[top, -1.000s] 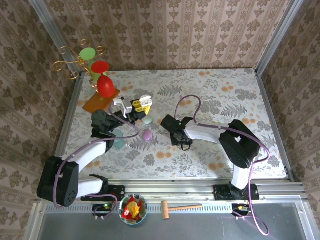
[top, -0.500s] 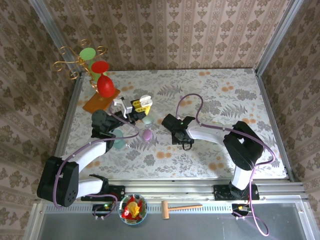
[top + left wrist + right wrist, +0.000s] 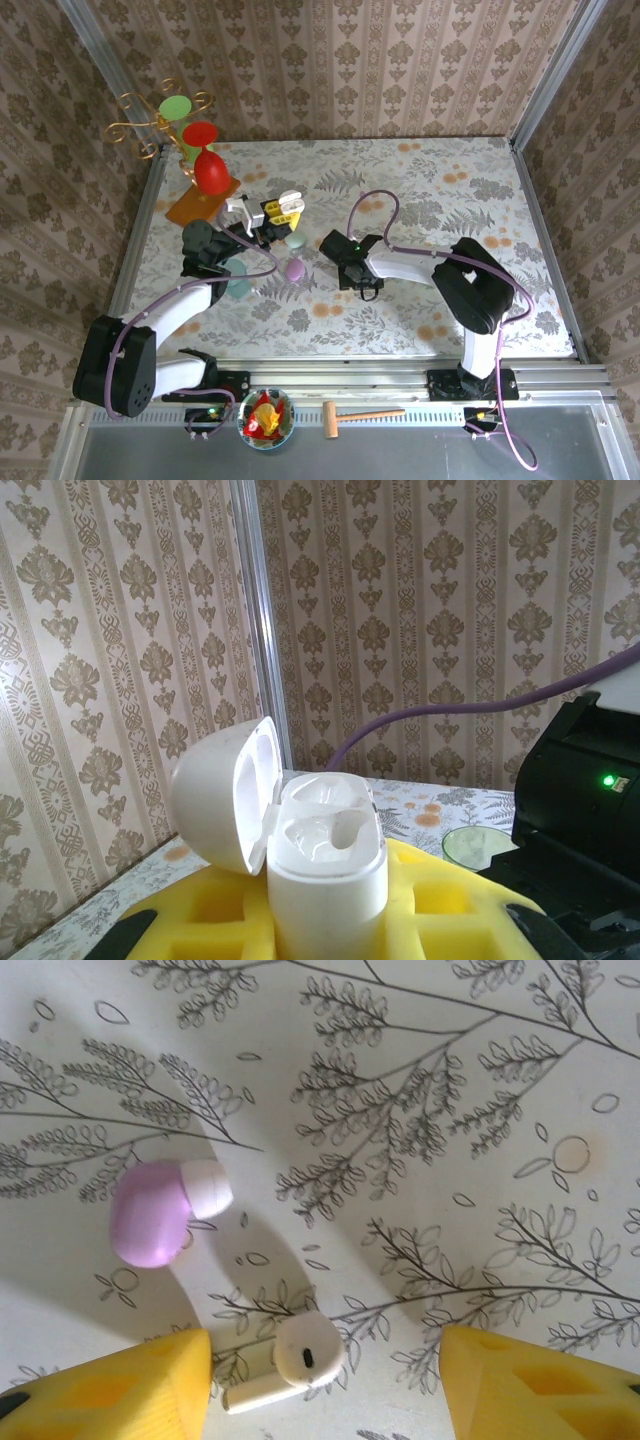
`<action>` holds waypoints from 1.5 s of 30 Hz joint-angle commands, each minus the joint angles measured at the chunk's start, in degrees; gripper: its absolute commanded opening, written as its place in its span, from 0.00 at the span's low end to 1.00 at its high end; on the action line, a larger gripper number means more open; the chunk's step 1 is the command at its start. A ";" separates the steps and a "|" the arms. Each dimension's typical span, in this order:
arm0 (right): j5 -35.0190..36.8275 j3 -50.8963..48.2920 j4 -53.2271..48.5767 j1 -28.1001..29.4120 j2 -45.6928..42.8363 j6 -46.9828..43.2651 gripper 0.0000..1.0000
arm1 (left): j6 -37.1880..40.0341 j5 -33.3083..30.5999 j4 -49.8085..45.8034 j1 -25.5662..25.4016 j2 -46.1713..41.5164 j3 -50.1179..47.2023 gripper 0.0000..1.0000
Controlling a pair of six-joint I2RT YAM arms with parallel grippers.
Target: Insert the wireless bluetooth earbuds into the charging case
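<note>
One white earbud (image 3: 306,1354) lies on the patterned table (image 3: 450,1110) between the spread yellow fingers (image 3: 140,1385) of my right gripper (image 3: 322,1375). Just beside it rests a lilac earbud (image 3: 155,1225) (its white tip points right). My left gripper (image 3: 325,925) is clamped on the white charging case (image 3: 325,855), which stands upright with its lid hinged open.

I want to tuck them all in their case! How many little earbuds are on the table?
2. A purple earbud lies on the table; a white earbud lies near it, between the fingers of the right hand. Others may be hidden.
</note>
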 commanded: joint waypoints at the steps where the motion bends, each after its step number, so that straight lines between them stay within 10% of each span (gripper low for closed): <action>1: 1.14 -3.02 -3.83 -0.13 -3.02 0.51 0.62 | 1.33 -0.12 0.19 0.32 -1.16 -0.47 0.00; 22: -17.72 12.92 -19.58 -8.29 2.51 -9.22 0.66 | 8.47 -2.69 -8.24 0.94 -7.01 -2.20 0.00; 45: -15.56 30.54 -34.20 -8.61 19.42 -18.69 0.39 | 8.60 -1.36 -7.67 1.03 -4.56 -1.42 0.00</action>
